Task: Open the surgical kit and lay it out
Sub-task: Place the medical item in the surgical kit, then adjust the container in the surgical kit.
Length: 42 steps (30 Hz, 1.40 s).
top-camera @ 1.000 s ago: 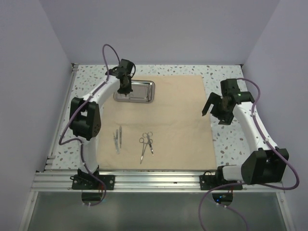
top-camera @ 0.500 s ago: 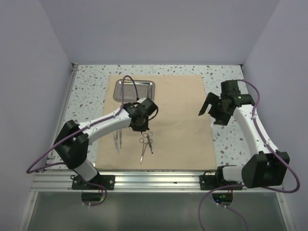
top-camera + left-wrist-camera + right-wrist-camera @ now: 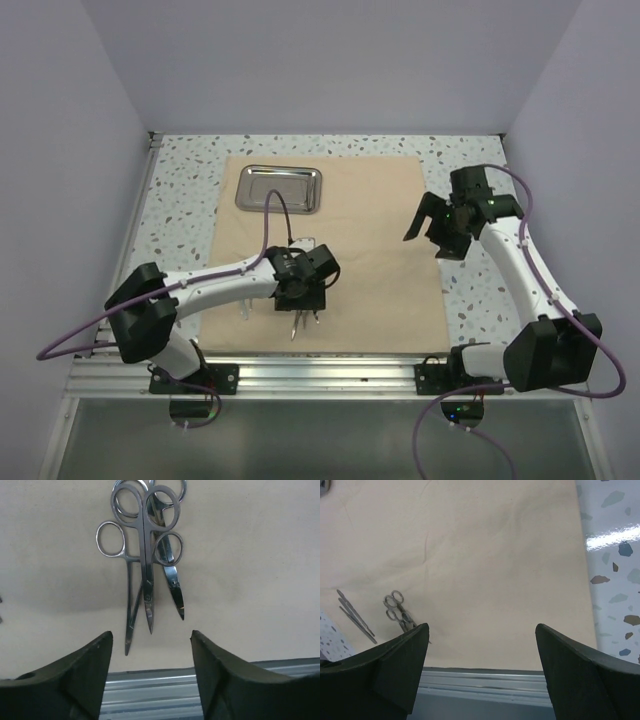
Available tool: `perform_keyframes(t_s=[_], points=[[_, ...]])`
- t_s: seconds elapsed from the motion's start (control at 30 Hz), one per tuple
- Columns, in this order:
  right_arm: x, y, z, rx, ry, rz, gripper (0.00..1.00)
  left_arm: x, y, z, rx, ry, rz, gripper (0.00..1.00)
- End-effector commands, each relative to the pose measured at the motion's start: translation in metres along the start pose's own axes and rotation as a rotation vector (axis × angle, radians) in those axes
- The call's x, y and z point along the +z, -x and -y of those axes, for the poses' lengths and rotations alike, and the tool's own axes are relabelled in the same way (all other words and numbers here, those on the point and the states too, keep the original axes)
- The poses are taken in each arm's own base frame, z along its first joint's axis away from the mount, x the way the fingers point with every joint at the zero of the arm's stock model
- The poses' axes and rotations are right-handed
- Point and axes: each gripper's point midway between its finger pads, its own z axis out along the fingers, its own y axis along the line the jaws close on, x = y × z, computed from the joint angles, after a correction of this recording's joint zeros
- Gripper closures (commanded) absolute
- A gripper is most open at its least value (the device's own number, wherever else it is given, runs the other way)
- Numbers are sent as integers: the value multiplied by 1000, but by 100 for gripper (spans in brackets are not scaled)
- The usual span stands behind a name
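The surgical kit lies opened out: a beige cloth [image 3: 370, 250] is spread flat, with a shiny steel tray [image 3: 279, 188] on its far left corner. Scissors and forceps [image 3: 145, 570] lie overlapped near the cloth's front edge, handles away from the wrist camera. My left gripper [image 3: 151, 640] hovers open just above their tips, nothing between its fingers [image 3: 90, 665]. From above only the tips [image 3: 297, 325] show under my left gripper [image 3: 300, 300]. Tweezers [image 3: 355, 615] lie left of them. My right gripper [image 3: 430, 225] hangs open and empty over the cloth's right side.
Speckled tabletop [image 3: 480, 290] borders the cloth on the right, left and far sides. An aluminium rail [image 3: 320, 375] runs along the near edge, close to the instruments. Purple cables loop off both arms. Walls close in the left, right and back.
My left arm swung from the tray at the far left down to the front, above the scissors, and its jaws went from shut to open. The right gripper drifted slightly left.
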Motion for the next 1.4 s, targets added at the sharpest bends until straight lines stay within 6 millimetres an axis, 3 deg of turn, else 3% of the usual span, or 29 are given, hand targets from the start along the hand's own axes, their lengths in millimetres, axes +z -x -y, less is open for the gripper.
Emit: perform_keyframes(t_s=[0.0, 0.03, 0.07, 0.13, 0.17, 0.2, 0.23, 0.27, 0.3, 0.33, 0.37, 0.43, 0.47, 0.5, 0.53, 0.57, 0.63, 0.67, 0.7, 0.77, 0.83, 0.87, 0.93, 0.97, 1.1, 1.17, 1.37], points=[[-13, 25, -28, 15, 90, 68, 9, -27, 11, 5, -56, -33, 36, 30], [-13, 30, -32, 20, 100, 75, 9, -37, 20, 8, -64, -43, 70, 24], [-10, 35, -38, 26, 114, 71, 9, -43, 24, 3, -57, -23, 83, 21], [-15, 57, -57, 36, 168, 115, 9, -62, 50, -1, -45, -11, 170, 17], [-6, 62, -63, 42, 169, 102, 9, -67, 59, -1, -36, -14, 194, 17], [-12, 78, -76, 44, 204, 139, 9, -68, 79, -8, -61, -11, 214, 17], [-11, 84, -85, 37, 215, 146, 9, -73, 99, -6, -36, -37, 250, 17], [4, 90, -91, 39, 203, 127, 9, -73, 114, -9, -40, -42, 269, 17], [-4, 106, -105, 27, 218, 167, 9, -72, 142, -22, -40, -32, 294, 18], [1, 108, -117, 10, 219, 158, 9, -71, 160, -26, -50, -35, 318, 18], [6, 120, -130, -2, 212, 156, 9, -58, 181, -43, -83, 12, 316, 18], [16, 125, -148, -41, 182, 154, 9, -58, 219, -51, -60, 28, 378, 19], [4, 134, -160, -62, 190, 178, 10, -39, 234, -68, -81, 82, 360, 19], [26, 131, -165, -78, 148, 150, 10, -38, 252, -73, -79, 97, 384, 21], [28, 132, -168, -84, 138, 146, 10, -31, 267, -78, -97, 104, 398, 21], [29, 133, -171, -87, 131, 140, 10, -9, 280, -98, -130, 141, 375, 22], [44, 128, -170, -87, 103, 109, 11, 2, 308, -107, -158, 129, 404, 23], [48, 126, -167, -81, 88, 98, 11, 11, 321, -125, -188, 138, 405, 24], [52, 123, -165, -81, 75, 87, 11, 25, 333, -130, -193, 143, 398, 24], [60, 119, -161, -86, 49, 74, 11, 53, 344, -154, -217, 174, 368, 25], [67, 115, -160, -98, 30, 62, 11, 60, 363, -164, -221, 171, 389, 26], [68, 116, -160, -105, 23, 61, 11, 75, 366, -176, -228, 183, 371, 26], [73, 116, -161, -117, 18, 59, 11, 78, 381, -187, -228, 181, 391, 26], [73, 118, -164, -121, 25, 66, 11, 91, 380, -189, -226, 180, 370, 26], [85, 116, -177, -143, 33, 50, 11, 106, 396, -195, -209, 179, 373, 27], [95, 116, -179, -152, 29, 35, 11, 122, 393, -196, -203, 177, 345, 29], [109, 115, -178, -184, 16, 6, 11, 135, 386, -187, -192, 124, 308, 38]])
